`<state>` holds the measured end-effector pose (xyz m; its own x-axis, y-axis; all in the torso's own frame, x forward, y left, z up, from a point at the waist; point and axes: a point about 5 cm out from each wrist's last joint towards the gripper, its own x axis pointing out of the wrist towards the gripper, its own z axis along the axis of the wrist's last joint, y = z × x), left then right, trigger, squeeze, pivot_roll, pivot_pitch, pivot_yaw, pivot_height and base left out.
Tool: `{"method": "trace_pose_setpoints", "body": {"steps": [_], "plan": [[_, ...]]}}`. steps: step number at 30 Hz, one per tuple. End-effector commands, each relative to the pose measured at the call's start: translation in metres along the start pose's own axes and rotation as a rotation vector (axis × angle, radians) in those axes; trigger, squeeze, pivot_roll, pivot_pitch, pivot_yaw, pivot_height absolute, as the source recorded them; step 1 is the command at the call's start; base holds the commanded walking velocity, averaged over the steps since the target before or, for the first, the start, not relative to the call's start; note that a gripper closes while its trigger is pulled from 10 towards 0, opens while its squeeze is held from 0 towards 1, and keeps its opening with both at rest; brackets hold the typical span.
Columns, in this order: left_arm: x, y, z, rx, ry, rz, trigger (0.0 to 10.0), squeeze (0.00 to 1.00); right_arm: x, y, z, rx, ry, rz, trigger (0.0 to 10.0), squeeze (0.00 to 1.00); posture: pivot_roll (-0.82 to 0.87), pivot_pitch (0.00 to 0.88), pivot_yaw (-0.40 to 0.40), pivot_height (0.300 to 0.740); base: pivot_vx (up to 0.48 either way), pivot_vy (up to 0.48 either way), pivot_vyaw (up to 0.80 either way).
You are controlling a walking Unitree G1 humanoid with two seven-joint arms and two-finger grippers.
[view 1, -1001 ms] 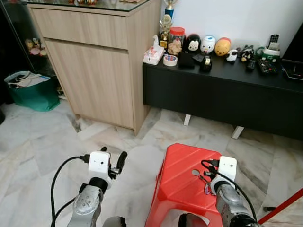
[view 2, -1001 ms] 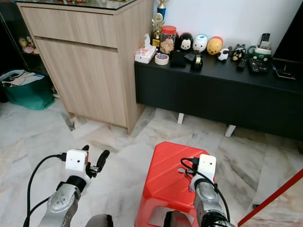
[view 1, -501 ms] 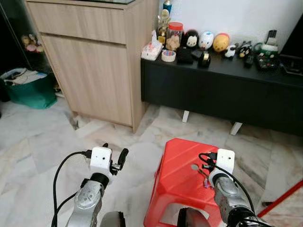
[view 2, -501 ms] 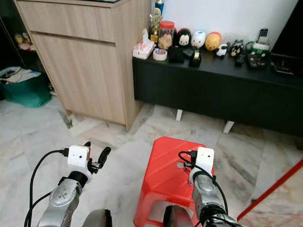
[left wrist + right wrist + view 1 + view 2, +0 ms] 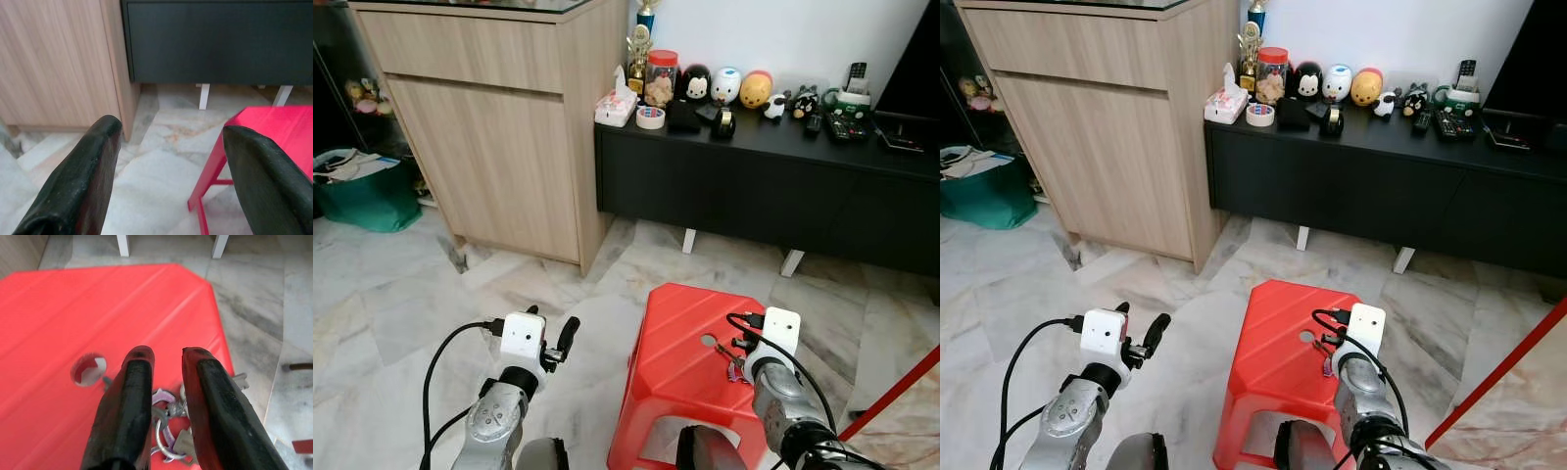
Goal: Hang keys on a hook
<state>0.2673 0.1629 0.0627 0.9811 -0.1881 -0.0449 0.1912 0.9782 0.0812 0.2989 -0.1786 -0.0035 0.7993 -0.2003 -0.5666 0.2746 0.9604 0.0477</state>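
Observation:
A bunch of keys on rings lies on top of a red plastic stool, beside a small round hole in the seat. My right gripper is low over the stool with its fingers drawn close on either side of the key ring. One key sticks out past the outer finger. In the left eye view the keys show just under the right wrist's white camera block. My left gripper hangs open over the marble floor to the left of the stool, holding nothing.
A tall wooden cabinet stands at the back left. A low black sideboard with toys, jars and remotes runs along the wall behind the stool. A green bag sits far left. A red bar crosses the lower right corner.
The head view has shifted and tilted slightly, so the furniture sits differently in the picture. Both arms keep their places, with the right gripper still at the keys on the stool.

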Motion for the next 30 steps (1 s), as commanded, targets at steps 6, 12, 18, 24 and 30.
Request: {"method": "trace_pose_setpoints", "body": {"steps": [6,12,18,24,30], "plan": [[0.005,-0.005,0.011,0.006,-0.034,-0.024,10.0,0.0,0.001,-0.006,-0.003,0.01,0.051,-0.028,10.0,0.0,0.08,0.0,-0.061,0.587,0.0,0.0,0.0],[-0.003,-0.008,0.01,0.0,-0.028,-0.028,10.0,0.0,0.001,-0.012,0.0,0.018,0.018,-0.029,10.0,0.0,0.08,0.036,-0.062,0.587,0.0,0.0,0.0],[-0.008,-0.01,0.013,-0.008,-0.029,-0.023,10.0,0.0,0.001,-0.01,0.002,0.04,-0.016,-0.005,10.0,0.0,0.08,0.086,-0.068,0.587,0.0,0.0,0.0],[-0.009,-0.012,0.016,-0.011,-0.029,-0.015,10.0,0.0,0.001,-0.009,0.003,0.032,-0.018,-0.002,10.0,0.0,0.08,0.129,-0.075,0.587,0.0,0.0,0.0],[-0.011,-0.012,0.019,-0.014,-0.029,-0.008,10.0,0.0,0.002,-0.01,0.006,0.027,-0.022,-0.016,10.0,1.0,0.08,0.157,-0.083,0.587,0.0,0.0,0.0]]}}
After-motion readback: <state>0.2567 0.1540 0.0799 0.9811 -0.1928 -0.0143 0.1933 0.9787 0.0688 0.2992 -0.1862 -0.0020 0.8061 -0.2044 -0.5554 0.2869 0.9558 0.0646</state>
